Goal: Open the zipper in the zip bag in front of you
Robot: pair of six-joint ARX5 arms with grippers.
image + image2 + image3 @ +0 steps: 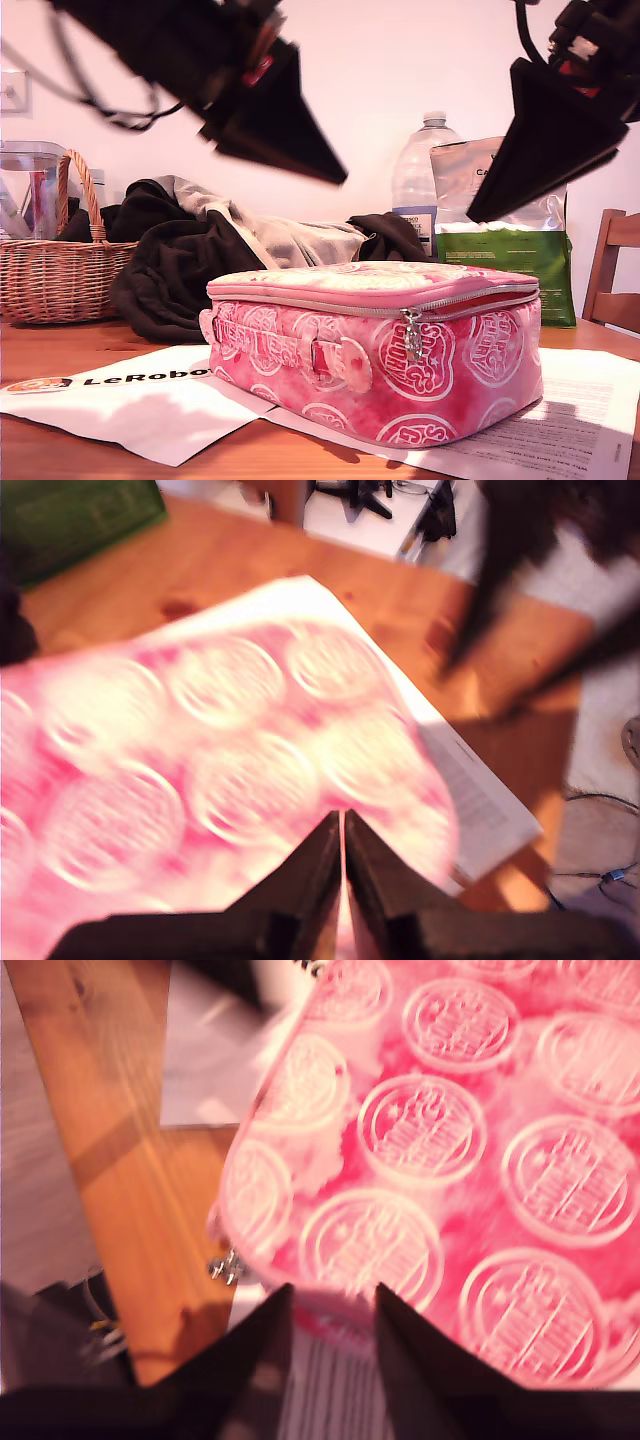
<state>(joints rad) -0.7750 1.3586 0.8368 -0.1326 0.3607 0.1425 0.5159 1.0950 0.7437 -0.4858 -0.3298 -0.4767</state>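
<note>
My first gripper [344,825] hung with jaws clenched and my second gripper [335,1300] with jaws released above the zip bag [380,350].

Wooden desk [60,440], warm tone. Plain white wall [400,60] behind, evenly lit; wall socket [12,92] at exterior view's left. Wooden chair [615,270] at exterior view's right edge.

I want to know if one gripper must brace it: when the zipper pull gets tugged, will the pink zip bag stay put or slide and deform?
The zip bag looks soft, with rounded corners, so its wall would probably give near the zipper pull. It lies on loose paper sheets, so it may well slide. It sits broad and flat, so tipping seems unlikely.
</note>
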